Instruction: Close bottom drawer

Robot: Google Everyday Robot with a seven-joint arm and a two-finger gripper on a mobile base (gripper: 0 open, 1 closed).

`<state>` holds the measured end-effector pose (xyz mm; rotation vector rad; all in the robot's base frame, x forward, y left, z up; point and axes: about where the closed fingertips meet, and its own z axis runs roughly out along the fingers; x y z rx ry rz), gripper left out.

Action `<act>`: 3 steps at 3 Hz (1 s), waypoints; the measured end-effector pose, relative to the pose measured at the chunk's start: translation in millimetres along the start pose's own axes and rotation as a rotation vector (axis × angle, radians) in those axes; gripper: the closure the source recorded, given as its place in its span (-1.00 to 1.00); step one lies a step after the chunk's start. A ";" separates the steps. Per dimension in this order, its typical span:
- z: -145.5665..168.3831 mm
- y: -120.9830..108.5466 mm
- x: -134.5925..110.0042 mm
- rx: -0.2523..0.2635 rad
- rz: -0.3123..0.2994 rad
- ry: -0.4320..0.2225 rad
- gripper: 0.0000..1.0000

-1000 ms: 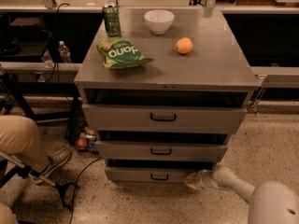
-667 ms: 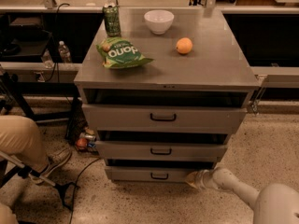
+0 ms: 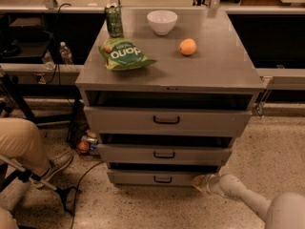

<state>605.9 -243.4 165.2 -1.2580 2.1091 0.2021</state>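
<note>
The grey metal cabinet [image 3: 171, 75] has three drawers, all pulled out a little. The bottom drawer [image 3: 155, 177] is the lowest, with a narrow front and a small black loop handle [image 3: 163, 180]. It stands slightly out from the cabinet, with a dark gap above it. My gripper [image 3: 201, 183] reaches in low from the lower right on its white arm [image 3: 248, 199] and sits against the right end of the bottom drawer's front.
On the cabinet top lie a green chip bag [image 3: 123, 54], a green can [image 3: 114, 21], a white bowl [image 3: 162, 22] and an orange [image 3: 188, 46]. A seated person's leg [image 3: 21, 144] and chair base are at the left. Cans and cables lie on the floor by the cabinet's left side.
The gripper stays at the right end of the bottom drawer. The drawer front looks pushed in slightly.
</note>
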 end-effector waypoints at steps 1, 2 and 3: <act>-15.1 0.6 15.0 0.032 0.048 0.019 1.00; -32.4 5.0 33.9 0.055 0.114 0.061 1.00; -62.0 7.3 61.5 0.066 0.230 0.145 1.00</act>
